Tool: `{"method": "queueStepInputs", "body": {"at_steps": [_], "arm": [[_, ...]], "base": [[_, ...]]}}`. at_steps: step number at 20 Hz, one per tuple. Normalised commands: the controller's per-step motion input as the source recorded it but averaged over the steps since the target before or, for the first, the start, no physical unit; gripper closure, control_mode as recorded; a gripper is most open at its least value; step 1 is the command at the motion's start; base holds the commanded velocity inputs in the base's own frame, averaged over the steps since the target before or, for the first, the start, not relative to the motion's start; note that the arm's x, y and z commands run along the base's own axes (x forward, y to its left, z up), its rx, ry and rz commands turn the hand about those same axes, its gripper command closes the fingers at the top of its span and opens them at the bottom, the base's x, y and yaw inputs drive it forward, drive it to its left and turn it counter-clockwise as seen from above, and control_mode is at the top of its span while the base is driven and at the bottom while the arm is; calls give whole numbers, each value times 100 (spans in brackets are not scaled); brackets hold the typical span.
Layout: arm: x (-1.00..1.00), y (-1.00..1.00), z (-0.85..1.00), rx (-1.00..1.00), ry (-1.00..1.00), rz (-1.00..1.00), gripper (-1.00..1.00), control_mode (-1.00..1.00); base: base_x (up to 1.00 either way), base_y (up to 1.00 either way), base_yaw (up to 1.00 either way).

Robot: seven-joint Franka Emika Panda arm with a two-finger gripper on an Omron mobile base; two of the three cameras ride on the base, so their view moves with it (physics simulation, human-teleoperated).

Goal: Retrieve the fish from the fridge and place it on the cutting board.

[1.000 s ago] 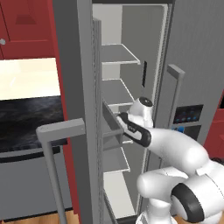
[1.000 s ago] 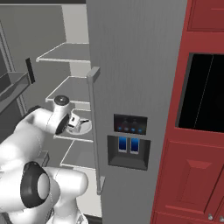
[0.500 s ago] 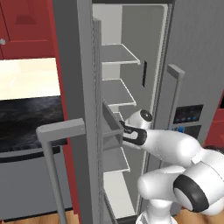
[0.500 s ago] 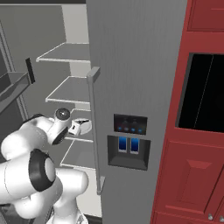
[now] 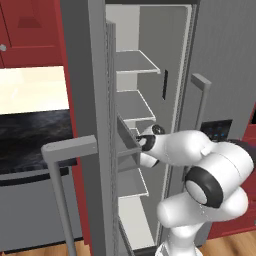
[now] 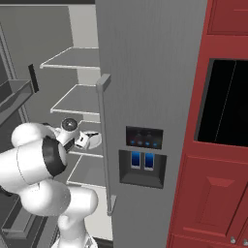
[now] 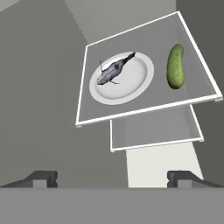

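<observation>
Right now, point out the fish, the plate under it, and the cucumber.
fish [image 7: 114, 68], hand view, middle of its body
white plate [image 7: 135, 83], hand view, bare part right of the fish
cucumber [image 7: 175, 66], hand view, middle of its length

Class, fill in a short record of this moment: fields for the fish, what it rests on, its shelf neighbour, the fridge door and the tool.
fish: small grey fish, lying on a plate
plate: white, round, on a fridge shelf
neighbour: green cucumber beside the plate, apart from it
fridge: left door open, right door shut
tool: open, holding nothing, off the fish, aimed at its shelf
</observation>
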Motion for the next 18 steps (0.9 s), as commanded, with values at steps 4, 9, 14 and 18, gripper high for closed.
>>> {"method": "queueStepInputs", "body": {"at_steps": [4,9,14,18], "arm": [[47,20,0,0,4,-6,-100,-100],[39,13,0,0,0,-2,-100,-100],[36,16,-11,-2,0,-1,-100,-100],[36,23,-36,-7,0,0,-100,-100]], "base": [[0,0,0],[0,0,0],[0,0,0],[0,0,0]]}}
